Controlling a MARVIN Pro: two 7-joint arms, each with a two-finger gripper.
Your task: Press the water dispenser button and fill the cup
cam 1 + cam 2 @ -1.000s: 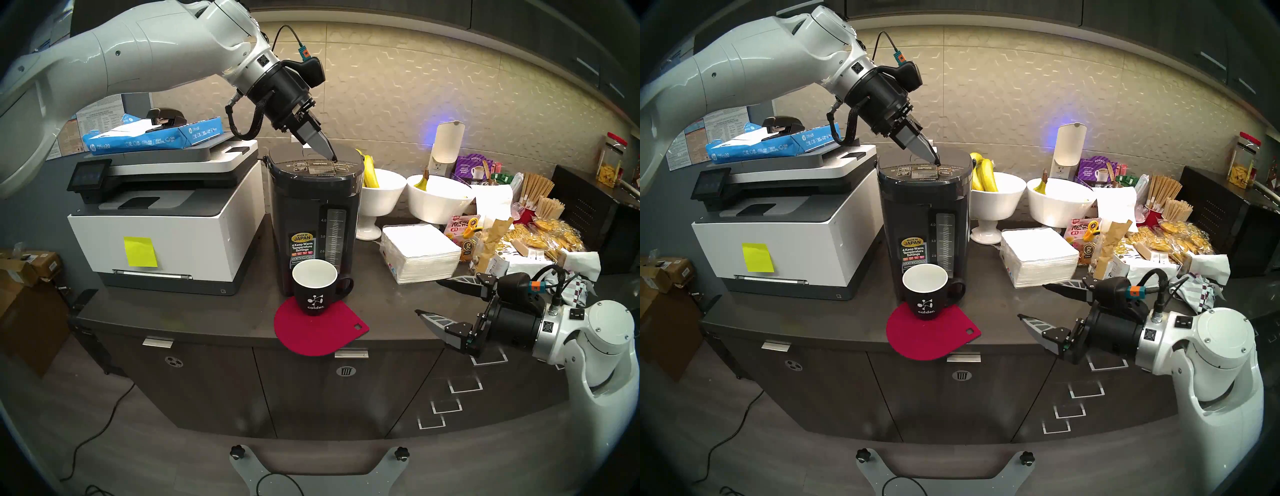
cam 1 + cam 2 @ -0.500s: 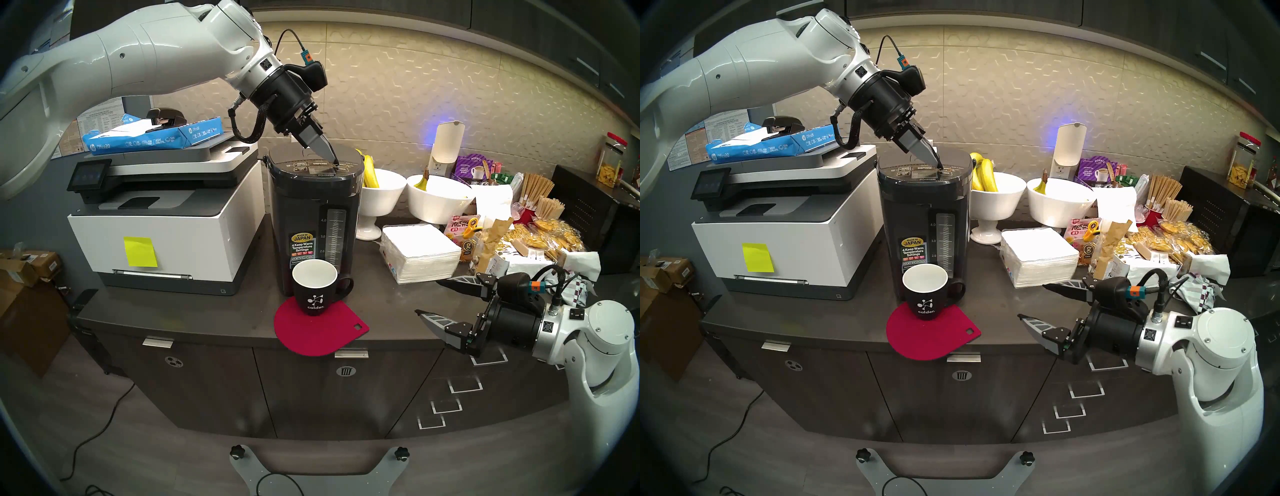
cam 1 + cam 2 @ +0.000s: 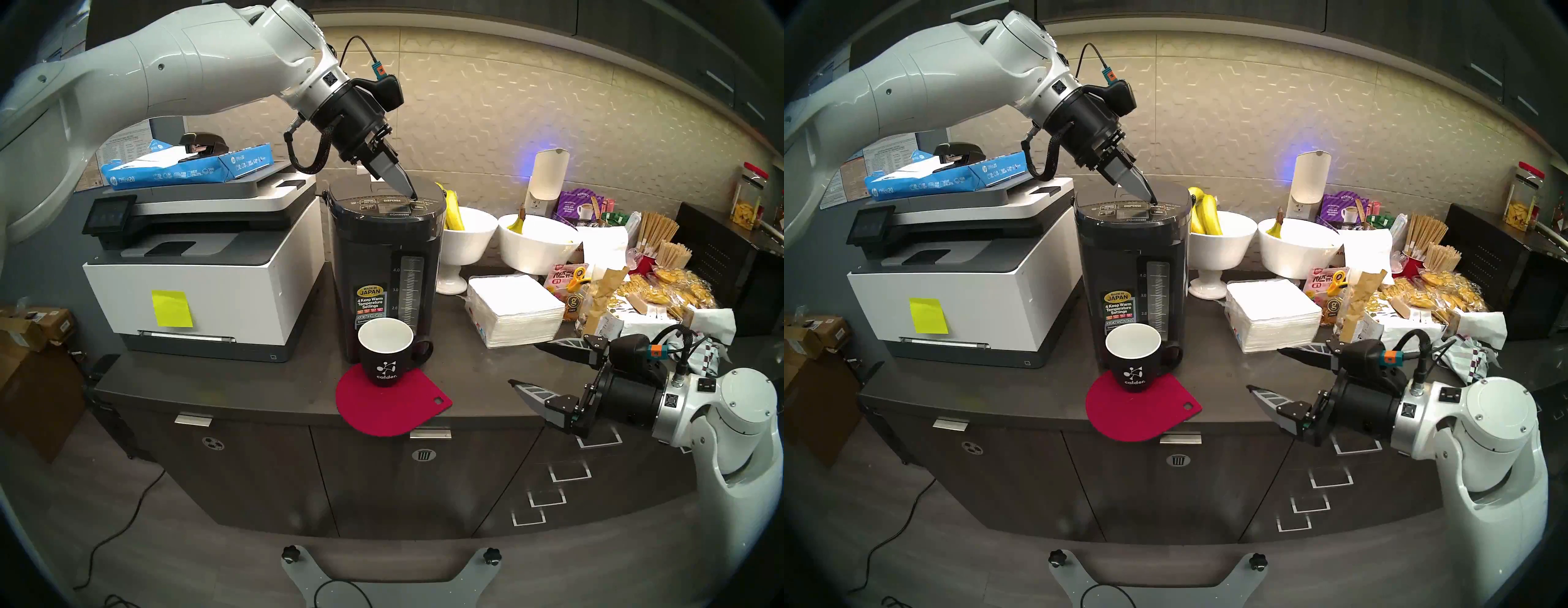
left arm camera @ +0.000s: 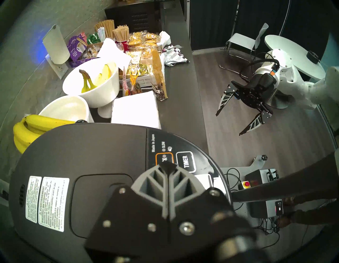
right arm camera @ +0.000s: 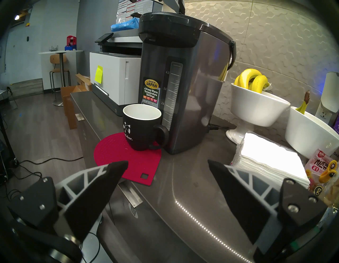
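Observation:
The dark grey water dispenser (image 3: 384, 271) stands on the counter beside the printer. My left gripper (image 3: 413, 198) is shut and points down at its top panel. The tip rests just right of the DISPENSE button (image 3: 392, 200), which stays uncovered. In the left wrist view the left gripper (image 4: 167, 165) covers an orange-outlined button next to TIMER. The black cup (image 3: 385, 358) sits on a red mat against the dispenser's front, handle to the right, and its white inside looks empty (image 5: 142, 126). My right gripper (image 3: 524, 364) hovers open over the counter's front right, holding nothing.
A white-and-grey printer (image 3: 203, 271) stands left of the dispenser. The red mat (image 3: 394, 407) overhangs the counter's front edge. White bowls with bananas (image 3: 466, 237), a napkin stack (image 3: 513, 305) and snack packets (image 3: 657, 293) crowd the right side.
My left wrist has shifted slightly to the right while its shut tip stayed at the right part of the panel. The cup and right arm have not moved.

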